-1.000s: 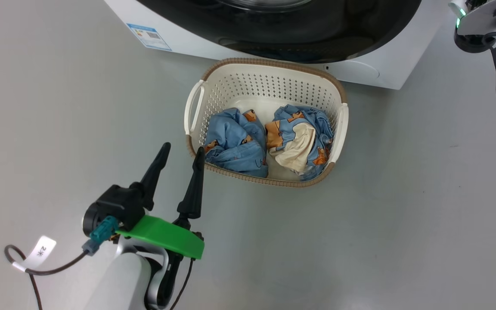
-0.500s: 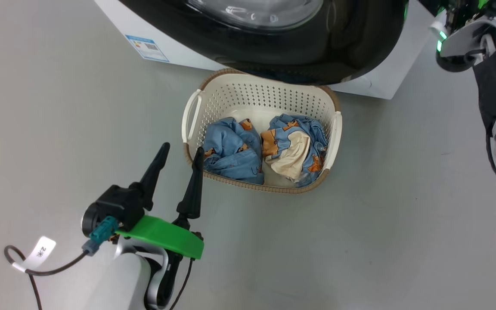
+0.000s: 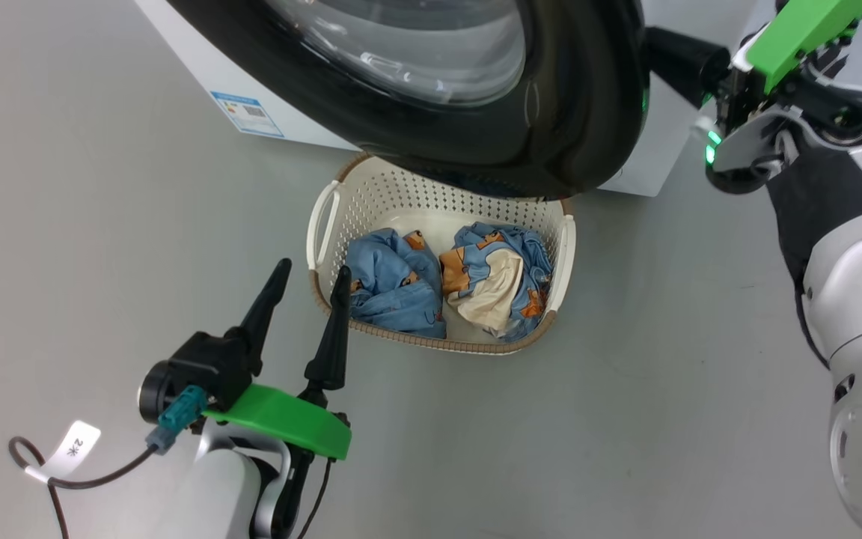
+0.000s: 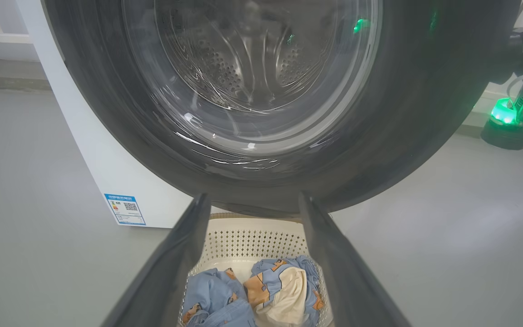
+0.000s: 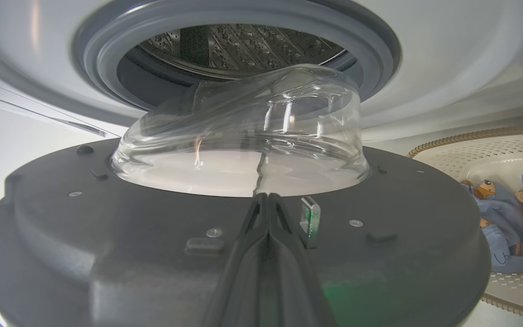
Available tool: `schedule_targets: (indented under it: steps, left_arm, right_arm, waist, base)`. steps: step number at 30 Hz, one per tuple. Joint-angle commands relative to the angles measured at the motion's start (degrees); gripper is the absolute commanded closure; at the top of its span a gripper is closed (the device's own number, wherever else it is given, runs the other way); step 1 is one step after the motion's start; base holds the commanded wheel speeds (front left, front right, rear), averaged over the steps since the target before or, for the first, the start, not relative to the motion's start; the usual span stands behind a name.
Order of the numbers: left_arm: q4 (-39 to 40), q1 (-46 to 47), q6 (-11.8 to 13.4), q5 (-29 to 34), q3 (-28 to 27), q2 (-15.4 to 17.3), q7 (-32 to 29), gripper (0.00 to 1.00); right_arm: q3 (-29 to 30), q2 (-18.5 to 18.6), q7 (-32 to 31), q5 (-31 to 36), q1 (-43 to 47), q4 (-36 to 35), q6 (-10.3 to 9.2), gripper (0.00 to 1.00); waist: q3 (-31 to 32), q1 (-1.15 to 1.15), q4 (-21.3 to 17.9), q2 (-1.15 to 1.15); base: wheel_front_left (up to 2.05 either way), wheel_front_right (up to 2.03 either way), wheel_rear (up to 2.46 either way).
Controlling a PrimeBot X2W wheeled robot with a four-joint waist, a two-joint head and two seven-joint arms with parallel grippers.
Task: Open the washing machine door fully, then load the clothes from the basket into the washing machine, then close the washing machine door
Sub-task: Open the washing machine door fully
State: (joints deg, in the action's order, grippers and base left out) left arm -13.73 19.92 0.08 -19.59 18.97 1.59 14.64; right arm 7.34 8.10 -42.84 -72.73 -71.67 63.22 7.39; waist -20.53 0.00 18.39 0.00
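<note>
White washing machine (image 4: 107, 172) on the grey floor (image 3: 663, 374), steel drum (image 5: 243, 45) visible past the gasket. Washing machine door (image 3: 566, 112) standing partly open, black rim overhanging the far end of the basket (image 3: 324, 224). Basket on the floor just before the machine, clothes (image 3: 393, 288) inside as two blue bundles, cream lining showing on one. Right end effector (image 5: 266, 200) clenched and empty, tips at the door's inner face by the glass bowl (image 5: 243, 136). Left end effector (image 3: 311, 266) released, holding nothing, just beside the basket's near left corner.
</note>
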Motion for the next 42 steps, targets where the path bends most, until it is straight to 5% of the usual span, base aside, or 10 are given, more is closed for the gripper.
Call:
schedule_targets:
  steps: [1,23,42]
  left_arm:
    - [1.1,-0.3,0.3,0.4,-2.0,1.3,0.4,0.00]
    - [1.0,-2.6,0.6,2.0,-1.8,1.3,0.4,0.00]
    - [0.4,-4.3,0.3,3.1,-1.7,1.3,0.4,0.00]
  right_arm:
    - [-0.7,-2.3,-0.7,-0.6,0.8,-1.7,0.10,1.00]
    - [-2.4,-5.1,-6.7,-4.7,8.9,-3.1,0.10,1.00]
    - [-18.1,-5.2,-7.0,-19.5,15.4,-7.9,0.10,1.00]
  waist:
    - [0.5,0.00,-0.3,0.00]
    - [5.7,0.00,-1.9,0.00]
    - [8.5,0.00,-2.2,0.00]
  base:
    - [0.00,0.00,0.00]
    - [0.00,0.00,0.00]
    - [0.00,0.00,0.00]
